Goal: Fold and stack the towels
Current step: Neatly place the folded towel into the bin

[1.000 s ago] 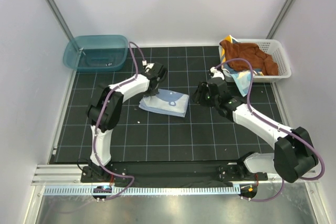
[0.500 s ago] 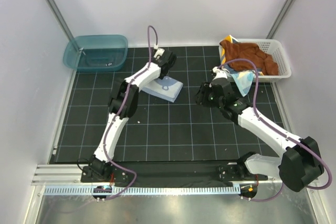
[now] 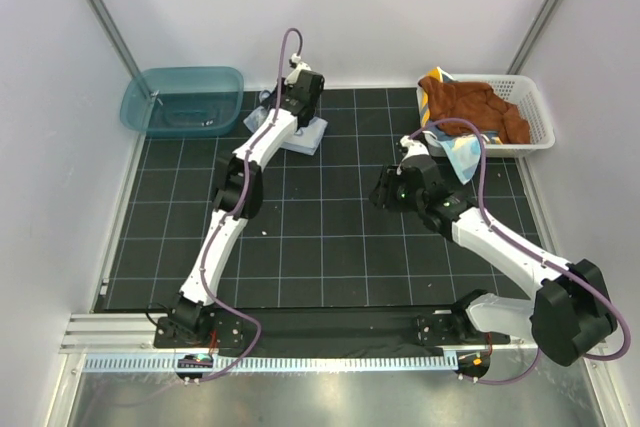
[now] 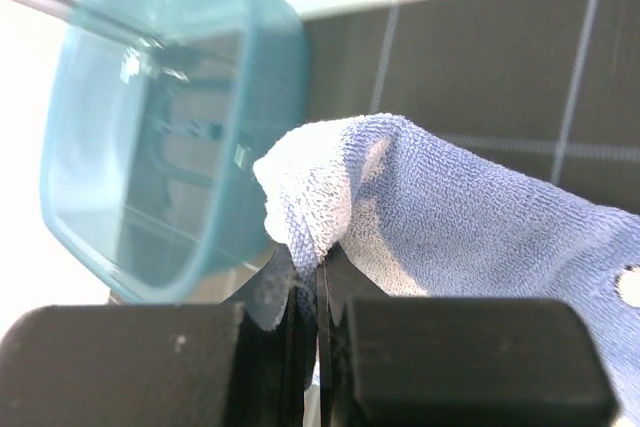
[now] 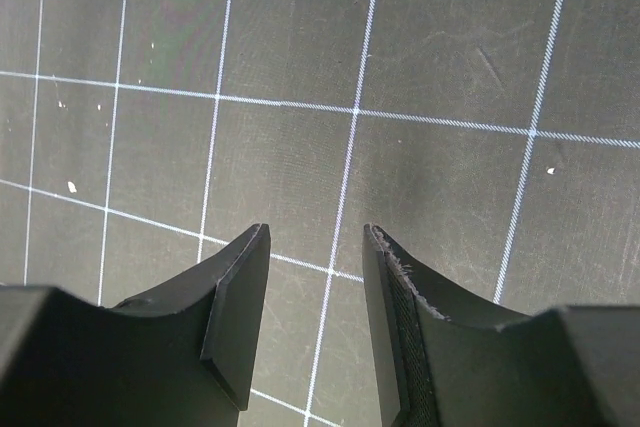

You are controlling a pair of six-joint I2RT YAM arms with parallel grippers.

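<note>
Surroundings: tub, basket, gridded mat, enclosure.

Teal plastic tub (image 3: 140, 97) sits at upper left of the overhead view, over the mat's far-left corner; see-through walls, rounded corners; it fills the left half of the left wrist view (image 4: 150, 147). White lattice basket (image 3: 538, 119) at upper right, straddling the mat's far-right corner. Black mat (image 3: 330, 237) with thin white grid lines covers the floor; scuffs and small white specks (image 5: 72, 187) show in the right wrist view. White back wall (image 3: 340, 17); grey metal posts slant up at left (image 3: 100, 12) and right (image 3: 548, 7). White toothed strip (image 3: 330, 359) runs along the bottom, brushed metal sheet (image 3: 330, 397) below it.
</note>
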